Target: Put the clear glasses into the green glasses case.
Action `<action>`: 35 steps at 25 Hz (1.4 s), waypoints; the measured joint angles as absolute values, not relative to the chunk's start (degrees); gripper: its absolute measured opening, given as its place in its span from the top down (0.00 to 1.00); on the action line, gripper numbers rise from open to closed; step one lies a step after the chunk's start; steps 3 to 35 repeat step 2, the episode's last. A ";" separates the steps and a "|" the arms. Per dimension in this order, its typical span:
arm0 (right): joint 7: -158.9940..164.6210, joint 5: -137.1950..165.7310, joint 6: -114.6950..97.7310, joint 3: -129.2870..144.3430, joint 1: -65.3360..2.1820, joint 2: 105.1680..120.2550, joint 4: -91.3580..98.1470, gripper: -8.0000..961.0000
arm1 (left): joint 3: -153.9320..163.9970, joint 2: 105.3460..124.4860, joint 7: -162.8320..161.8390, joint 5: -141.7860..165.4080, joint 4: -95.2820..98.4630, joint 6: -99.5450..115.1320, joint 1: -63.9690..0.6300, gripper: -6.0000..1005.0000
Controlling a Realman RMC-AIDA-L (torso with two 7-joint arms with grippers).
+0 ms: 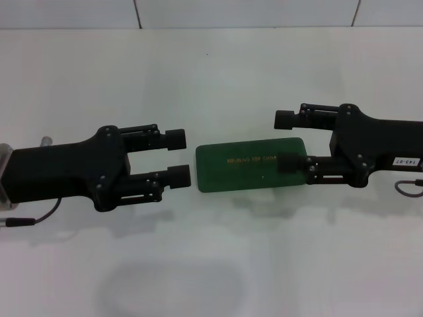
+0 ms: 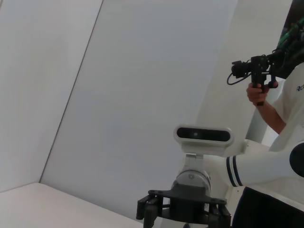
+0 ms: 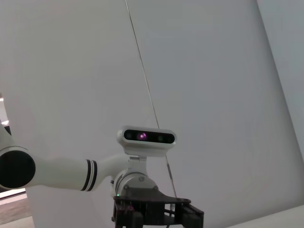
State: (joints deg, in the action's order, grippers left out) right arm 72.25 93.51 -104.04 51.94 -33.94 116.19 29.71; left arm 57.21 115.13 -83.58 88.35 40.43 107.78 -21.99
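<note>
Dark green rectangular hard glasses case (image 1: 254,164) lying shut mid-table. Left gripper (image 1: 178,157) spread wide just beside its end; right gripper (image 1: 285,141) wide, lower finger over lid. Clear glasses unseen. Likely rigid, slippery; best held across edges.

This looks like a robotics lab or a test room set up for recording. The plain white tabletop (image 1: 211,251) runs back to a white panelled wall (image 1: 251,13) along the top of the head view, with nothing homely on it. Both wrist views show bare pale walls and the robot's other arm with its white wrist camera (image 2: 203,135). At the upper right of the left wrist view a person (image 2: 280,118) holds the grip of a black control arm (image 2: 254,71), steering the robot.
</note>
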 joint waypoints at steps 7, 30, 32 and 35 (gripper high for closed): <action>72.25 93.51 -104.01 51.94 -33.89 116.19 29.71 0.25 | 57.21 115.15 -83.58 88.34 40.43 107.75 -21.98 0.35; 72.25 93.51 -104.01 51.94 -33.89 116.19 29.71 0.25 | 57.21 115.15 -83.58 88.34 40.43 107.75 -21.98 0.35; 72.25 93.51 -104.01 51.94 -33.89 116.19 29.71 0.25 | 57.21 115.15 -83.58 88.34 40.43 107.75 -21.98 0.35; 72.25 93.51 -104.01 51.94 -33.89 116.19 29.71 0.25 | 57.21 115.15 -83.58 88.34 40.43 107.75 -21.98 0.35</action>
